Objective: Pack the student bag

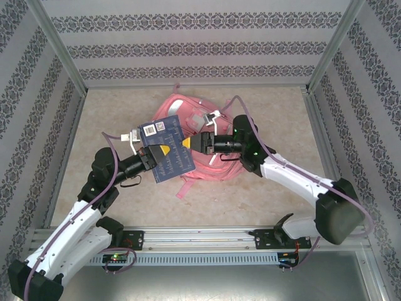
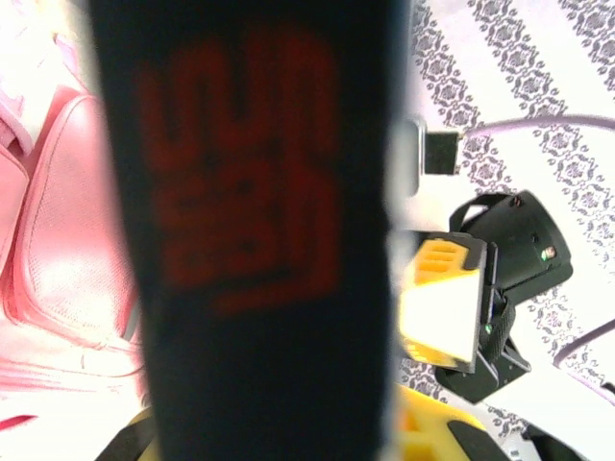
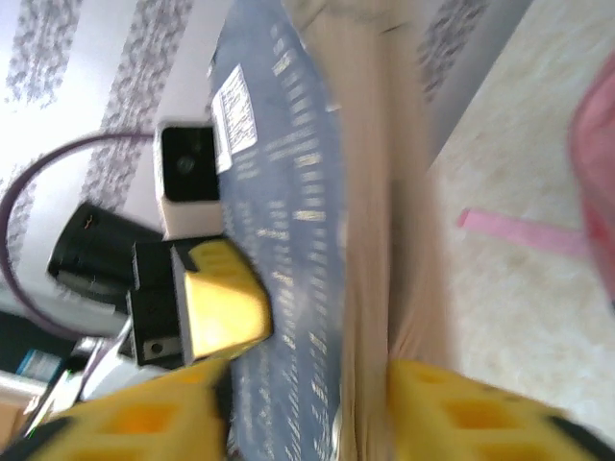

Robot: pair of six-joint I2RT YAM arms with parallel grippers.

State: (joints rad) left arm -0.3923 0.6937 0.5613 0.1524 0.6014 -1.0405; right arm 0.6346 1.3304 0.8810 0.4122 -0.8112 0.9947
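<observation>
Slippage was my worry. The book (image 1: 164, 149), dark blue, hung roughly flat between both arms, just above the near-left part of the student bag (image 1: 182, 108), which lay on the table (image 1: 125, 113) at mid-field. The left gripper (image 1: 156, 153) pinched the book's left side; in the right wrist view its yellow pad lay flat on the cover. The right gripper (image 1: 191, 145) straddled the opposite edge, and I could not tell whether its jaws gripped or stood just clear. With one shallow hold, I judged the book might swing, slide out and land on the bag's outside. I could not make out an open compartment.
</observation>
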